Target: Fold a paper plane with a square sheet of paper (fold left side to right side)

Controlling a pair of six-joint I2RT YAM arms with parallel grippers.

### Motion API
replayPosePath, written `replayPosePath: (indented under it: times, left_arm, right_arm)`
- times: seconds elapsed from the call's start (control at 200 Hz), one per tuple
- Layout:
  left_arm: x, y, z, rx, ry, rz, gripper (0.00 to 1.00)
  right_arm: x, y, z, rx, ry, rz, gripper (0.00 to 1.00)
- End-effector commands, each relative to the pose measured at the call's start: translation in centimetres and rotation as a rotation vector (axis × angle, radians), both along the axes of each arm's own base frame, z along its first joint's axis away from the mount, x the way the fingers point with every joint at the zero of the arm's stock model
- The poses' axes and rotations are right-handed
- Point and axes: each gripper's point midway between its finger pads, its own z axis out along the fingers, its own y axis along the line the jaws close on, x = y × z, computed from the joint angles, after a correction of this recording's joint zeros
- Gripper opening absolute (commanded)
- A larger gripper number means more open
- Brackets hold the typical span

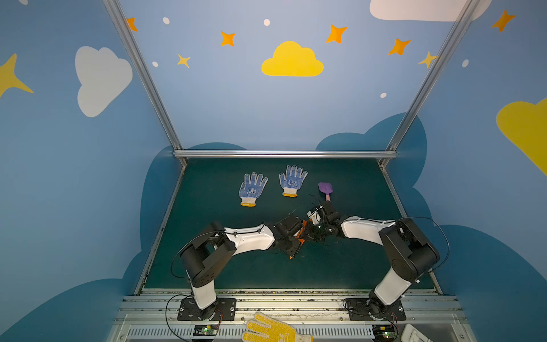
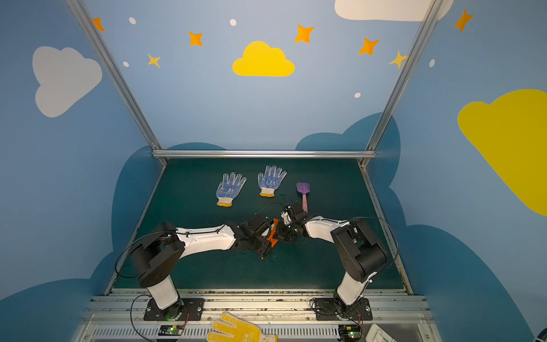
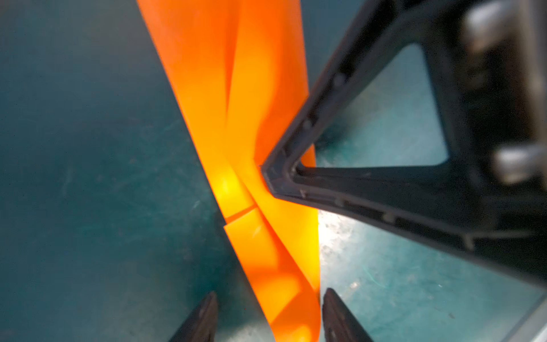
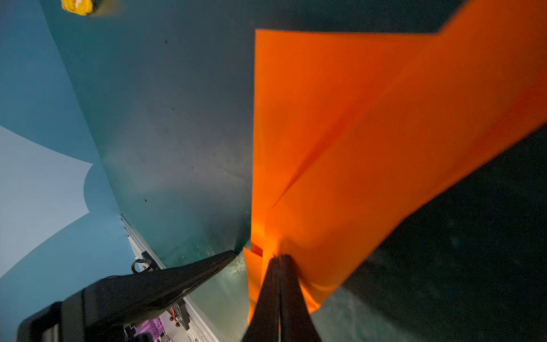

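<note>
Glove (image 1: pixel 272 328), yellow and dotted, draped on the front rail (image 1: pixel 296 308) nearest the camera. Beyond it, above the middle of the bench (image 1: pixel 207 266), paper plane (image 2: pixel 273 234) held up on edge, long axis running near to far, crosswise to the reach of either arm; nose end not to be told from tail. Right hand (image 4: pixel 279 256) clamped shut on the folded orange layers from the right. Left hand (image 3: pixel 269 291) poised at the left, fingers (image 3: pixel 204 319) apart, straddling one edge of the paper, nothing gripped yet. Likely next: a pinch by that left hand square to the crease, at some risk of crumpling a wing. Farther back, purple-and-pink toy shovel (image 1: pixel 325 189) just past the right wrist, then pair of blue-dotted gloves (image 1: pixel 253 189) lying flat. No container in sight.
</note>
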Motion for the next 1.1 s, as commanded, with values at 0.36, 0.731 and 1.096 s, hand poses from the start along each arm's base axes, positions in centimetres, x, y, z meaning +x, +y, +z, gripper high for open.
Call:
replayPosePath:
  times: [0.36, 0.731, 1.096]
  left_arm:
    - [-1.1, 0.6, -1.5, -0.005, 0.06, -0.009, 0.37]
    - [-1.1, -0.4, -0.5, -0.098, 0.114, 0.002, 0.32]
    - [-1.0, -0.6, -0.1, -0.133, 0.138, 0.008, 0.32]
  right_arm:
    - [-0.1, 0.7, 3.5, 0.066, -0.044, 0.016, 0.0]
    - [-0.8, 0.3, 3.7, 0.068, -0.047, 0.009, 0.0]
    - [-1.8, 0.4, 2.4, 0.054, -0.028, 0.015, 0.0]
